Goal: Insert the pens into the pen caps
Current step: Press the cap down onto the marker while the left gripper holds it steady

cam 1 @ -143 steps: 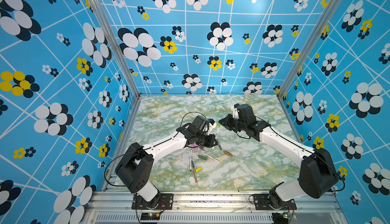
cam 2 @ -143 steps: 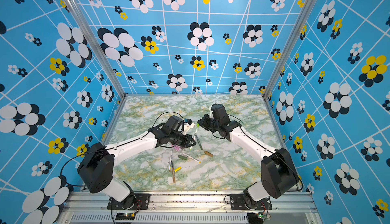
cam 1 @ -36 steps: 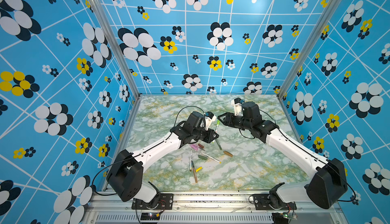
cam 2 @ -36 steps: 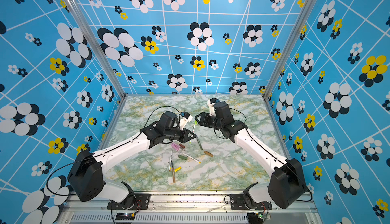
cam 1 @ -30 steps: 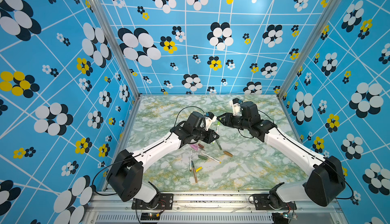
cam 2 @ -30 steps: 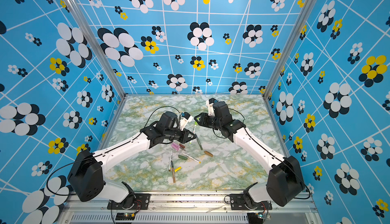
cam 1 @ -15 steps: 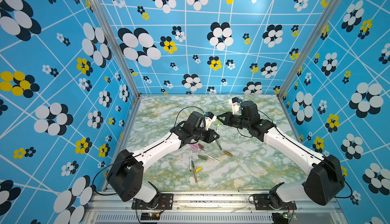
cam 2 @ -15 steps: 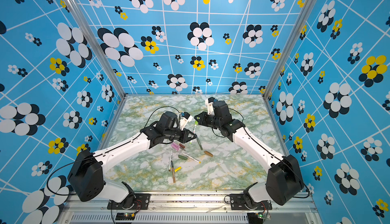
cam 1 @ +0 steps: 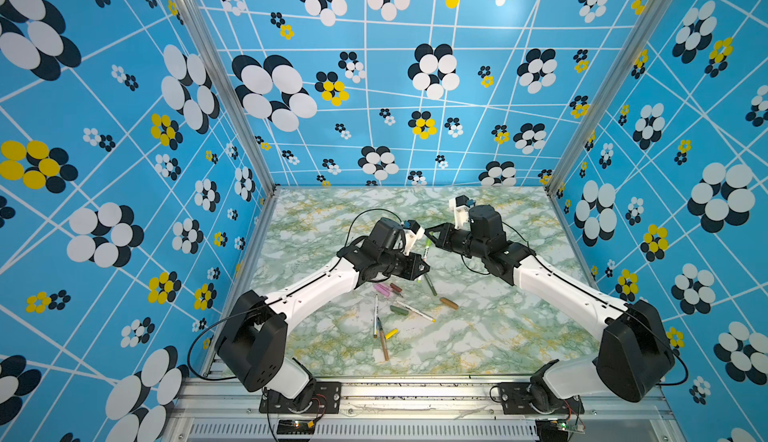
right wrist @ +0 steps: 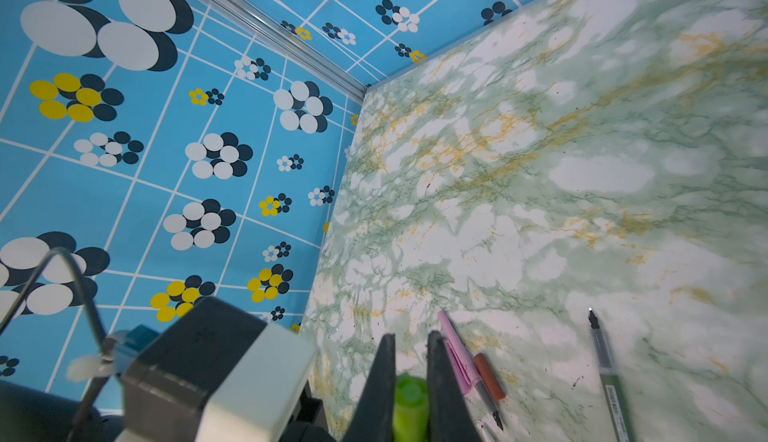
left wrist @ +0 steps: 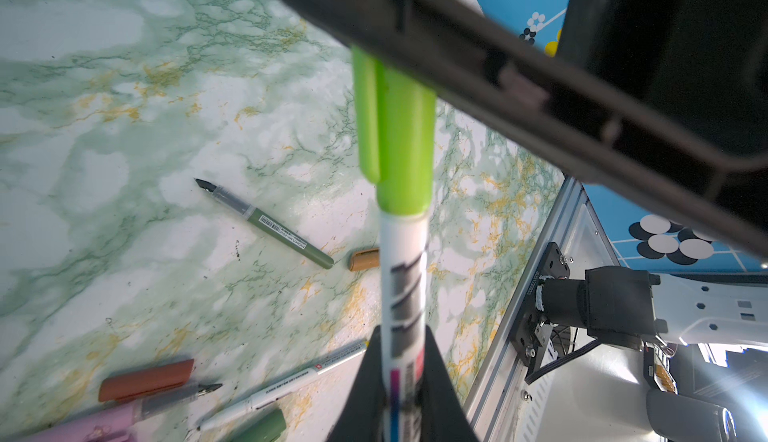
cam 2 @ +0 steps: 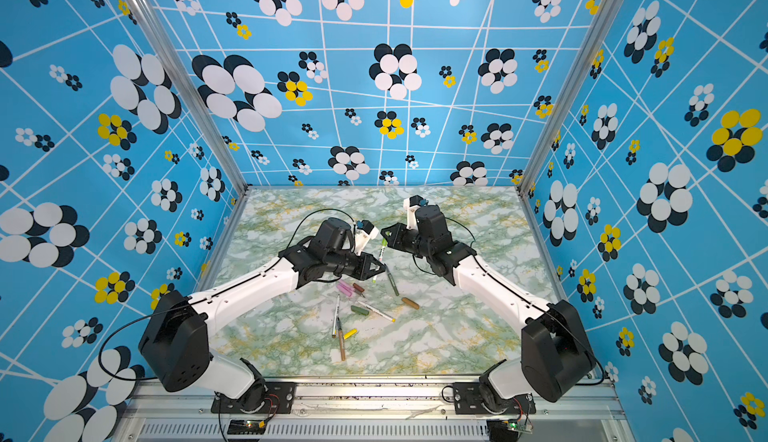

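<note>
1. pens in hand: we count one, the white pen (left wrist: 405, 294), raised off the table (cam 1: 498, 336) over the tip end of the dark green pen (cam 1: 430, 285), which is our landmark for this list.
2. left gripper (left wrist: 403, 336): jaws pressed onto the white pen's printed barrel, pinching it.
3. light green cap (left wrist: 395, 128): seated over the white pen's tip end, with its mouth meeting the barrel; it also hangs above the dark green pen.
4. right gripper (right wrist: 411, 336): jaws pinching the light green cap from both sides.
5. dark green pen: flat on the table, uncapped, dark tip bare.
6. tan cap (cam 1: 449, 303): just beside the dark green pen's blunt end, not touching it.
7. brown cap (cam 1: 395, 288) and pink pen (cam 1: 381, 290): side by side, near the dark green pen on the left arm's side; we see the pink pen's tip bare.
8. second white pen (cam 1: 415, 312), yellow-tipped, with the dark green cap (cam 1: 400, 310) just beside it: nearer the arm bases than the dark green pen.
9. thin white pen (cam 1: 375, 315), brown pen (cam 1: 383, 345) and yellow cap (cam 1: 391, 334): clustered further toward the arm bases, well apart from the dark green pen; the yellow cap lies just beside the brown pen.
</note>
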